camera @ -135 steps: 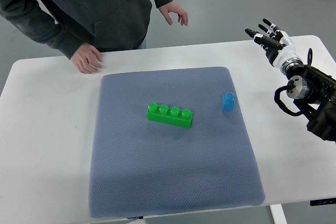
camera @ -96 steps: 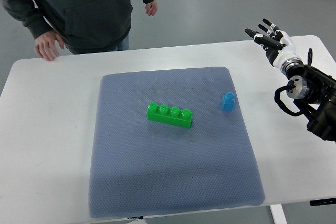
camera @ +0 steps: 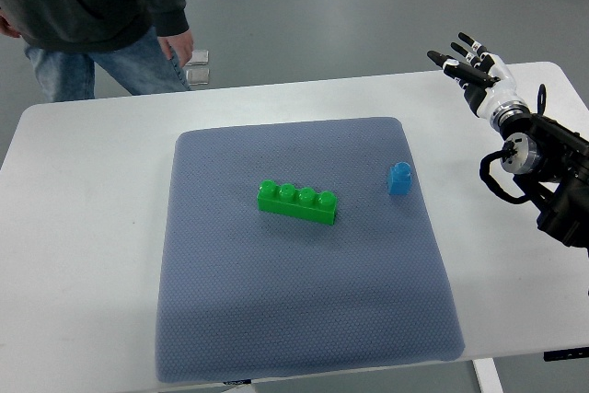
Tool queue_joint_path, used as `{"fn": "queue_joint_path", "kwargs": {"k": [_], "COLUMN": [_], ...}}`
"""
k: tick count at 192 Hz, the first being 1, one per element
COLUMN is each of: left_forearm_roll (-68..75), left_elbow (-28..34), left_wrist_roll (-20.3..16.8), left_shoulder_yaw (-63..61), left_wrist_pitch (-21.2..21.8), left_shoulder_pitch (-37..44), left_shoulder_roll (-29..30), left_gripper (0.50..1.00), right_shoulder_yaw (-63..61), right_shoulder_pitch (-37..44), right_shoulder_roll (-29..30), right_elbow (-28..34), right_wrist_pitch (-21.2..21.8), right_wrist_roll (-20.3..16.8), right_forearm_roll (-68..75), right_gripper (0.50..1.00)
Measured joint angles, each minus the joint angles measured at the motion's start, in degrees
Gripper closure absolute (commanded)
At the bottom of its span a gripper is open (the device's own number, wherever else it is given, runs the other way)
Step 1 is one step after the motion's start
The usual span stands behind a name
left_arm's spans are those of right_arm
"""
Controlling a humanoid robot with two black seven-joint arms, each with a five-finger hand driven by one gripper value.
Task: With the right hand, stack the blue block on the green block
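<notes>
The person in the dark hooded top and jeans (camera: 92,16), who was leaning over the far edge with a hand on the white rectangular table (camera: 83,227) moments ago, has stepped back to the upper left of the frame, so the workspace is now free for the robot. On the grey textured mat (camera: 294,319), nothing has shifted. The green four-stud plastic block (camera: 297,202) lies at centre; the small blue single-stud block (camera: 399,178) stands well apart to its right. The right hand (camera: 474,66), upper right, hovers as before, fingers spread and holding nothing. The reach has likely not begun.
</notes>
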State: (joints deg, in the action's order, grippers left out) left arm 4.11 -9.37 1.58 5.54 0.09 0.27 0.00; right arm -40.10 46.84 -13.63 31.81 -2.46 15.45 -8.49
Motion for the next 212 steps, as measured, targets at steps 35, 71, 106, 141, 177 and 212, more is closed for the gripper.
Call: {"fn": "queue_joint_path", "kwargs": {"k": [35,71,106,141,177,212], "left_forearm_roll": [0.0,0.0,0.0,0.0,0.0,0.0], "left_elbow": [0.0,0.0,0.0,0.0,0.1,0.1], "left_wrist_roll": [0.0,0.0,0.0,0.0,0.0,0.0], "left_shoulder_yaw": [0.0,0.0,0.0,0.0,0.0,0.0], "left_wrist_pitch": [0.0,0.0,0.0,0.0,0.0,0.0], "left_shoulder_pitch": [0.0,0.0,0.0,0.0,0.0,0.0], "left_shoulder_roll": [0.0,0.0,0.0,0.0,0.0,0.0], "left_gripper": [0.500,0.500,0.500,0.500,0.500,0.500], "right_shoulder_yaw": [0.2,0.5,0.8,0.8,0.7,0.8], "right_shoulder_pitch": [0.0,0.2,0.1,0.0,-0.2,-0.2], "right_shoulder_roll": [0.0,0.0,-0.2,-0.2,-0.1,-0.1], "right_elbow": [0.0,0.1,0.1,0.1,0.1,0.2], "right_wrist_pitch": [-0.1,-0.1,-0.1,0.0,-0.1,0.0], "right_wrist_roll": [0.0,0.0,0.0,-0.1,-0.1,-0.1], "right_forearm_roll": [-0.2,-0.4,-0.8,-1.9,-2.2,-3.2], "right_gripper": [0.583,0.583,0.583,0.583,0.583,0.583]}}
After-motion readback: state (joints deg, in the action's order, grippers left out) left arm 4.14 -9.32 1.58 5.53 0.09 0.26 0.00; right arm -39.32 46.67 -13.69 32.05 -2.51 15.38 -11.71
